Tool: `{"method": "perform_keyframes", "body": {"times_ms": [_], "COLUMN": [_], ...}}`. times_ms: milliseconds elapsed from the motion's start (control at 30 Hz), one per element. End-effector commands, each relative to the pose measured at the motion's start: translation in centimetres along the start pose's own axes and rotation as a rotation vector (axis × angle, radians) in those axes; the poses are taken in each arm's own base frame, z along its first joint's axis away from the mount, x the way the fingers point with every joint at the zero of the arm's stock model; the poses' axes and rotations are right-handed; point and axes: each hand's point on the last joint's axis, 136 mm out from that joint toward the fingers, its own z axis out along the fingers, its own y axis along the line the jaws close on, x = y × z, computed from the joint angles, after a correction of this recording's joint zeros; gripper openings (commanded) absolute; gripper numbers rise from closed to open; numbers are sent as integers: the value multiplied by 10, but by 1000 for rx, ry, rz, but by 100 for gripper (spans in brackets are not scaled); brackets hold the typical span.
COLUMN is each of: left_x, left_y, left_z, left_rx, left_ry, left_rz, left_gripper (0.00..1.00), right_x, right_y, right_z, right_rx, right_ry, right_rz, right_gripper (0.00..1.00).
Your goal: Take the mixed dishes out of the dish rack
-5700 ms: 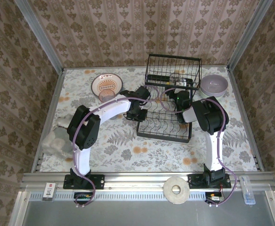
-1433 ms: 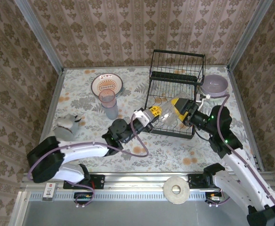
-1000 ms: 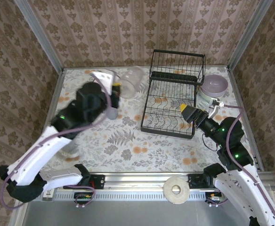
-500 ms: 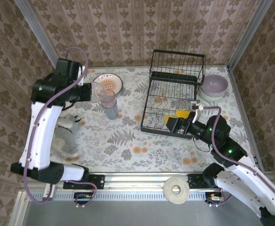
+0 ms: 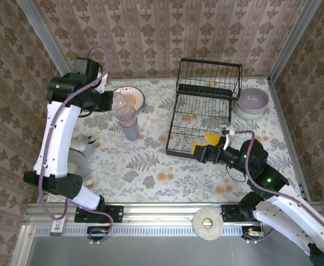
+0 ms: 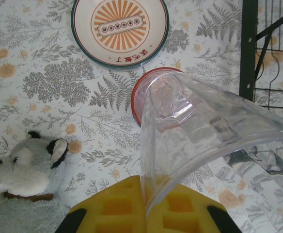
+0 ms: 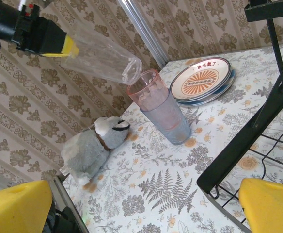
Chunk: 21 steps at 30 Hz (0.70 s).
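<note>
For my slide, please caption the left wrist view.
Left pincer holds a clear tumbler above the pink-rimmed tumbler, beside the orange-patterned plate.

Dish rack (image 6: 250, 48) cut by right edge; plush toy (image 6: 27, 170) by left.

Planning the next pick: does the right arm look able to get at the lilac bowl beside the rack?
Probably yes: the right gripper is open and empty; the lilac bowl sits uncovered right of the dish rack.
</note>
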Motion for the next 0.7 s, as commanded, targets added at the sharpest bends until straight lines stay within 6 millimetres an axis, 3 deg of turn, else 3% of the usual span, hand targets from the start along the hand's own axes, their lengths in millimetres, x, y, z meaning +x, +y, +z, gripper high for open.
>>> {"method": "perform_keyframes", "body": {"times_ms": [0,367,667], "left_x": [1,-2,9], "left_y": [4,4,11], "left_z": [-1,32,64], "left_rx": [-16,-21,-55], "left_ry": [24,109,237], "left_rz": [22,43,74], "left_gripper": [0,0,0], "right_x": [-6,2,7], "right_y": [3,0,-3], "right_z": [-3,-2,1], "right_rx": [-9,-17,-25], "right_ry": [-39,-34,-40], "right_rz": [-35,-18,9], "right_gripper": [100,100,100]}}
